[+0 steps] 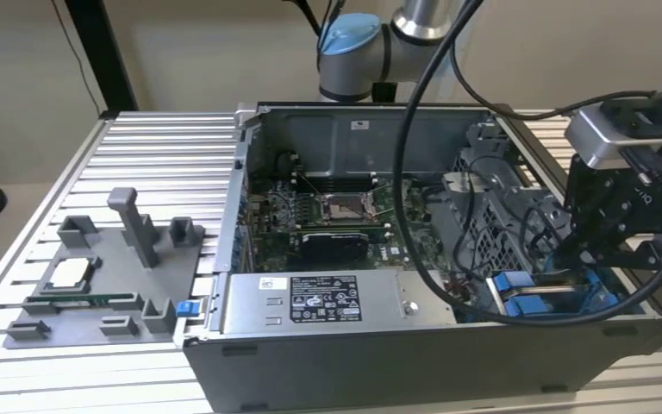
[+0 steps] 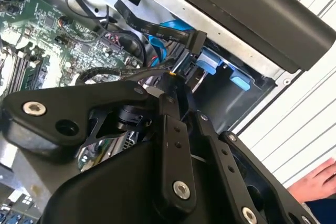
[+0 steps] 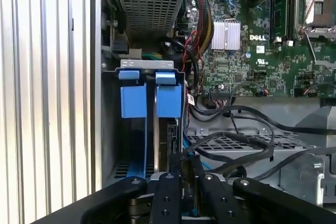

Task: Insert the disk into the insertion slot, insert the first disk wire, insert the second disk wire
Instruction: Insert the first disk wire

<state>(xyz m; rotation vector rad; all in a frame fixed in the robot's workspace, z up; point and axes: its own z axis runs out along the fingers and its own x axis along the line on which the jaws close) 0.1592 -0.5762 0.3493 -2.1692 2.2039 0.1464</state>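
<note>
The gripper (image 3: 184, 167) hangs low over the corner bay of the open case (image 1: 423, 345). Its jaws are drawn almost together right above the disk (image 3: 169, 140), and I cannot tell whether they hold anything. The disk stands on edge in the slot (image 3: 147, 65), beside a blue tab (image 3: 168, 100), and it looks most of the way in. To seat it well, I would press straight along the blue rails, keep the disk square so neither side binds, and hold the black wires (image 3: 236, 145) looped just beside it clear of the bay. The flat cable's plug (image 2: 193, 39) hangs close by. For writing, the power supply (image 1: 400, 302) has a white printed label (image 1: 323, 298), and the board (image 3: 252, 66) shows small white lettering.
</note>
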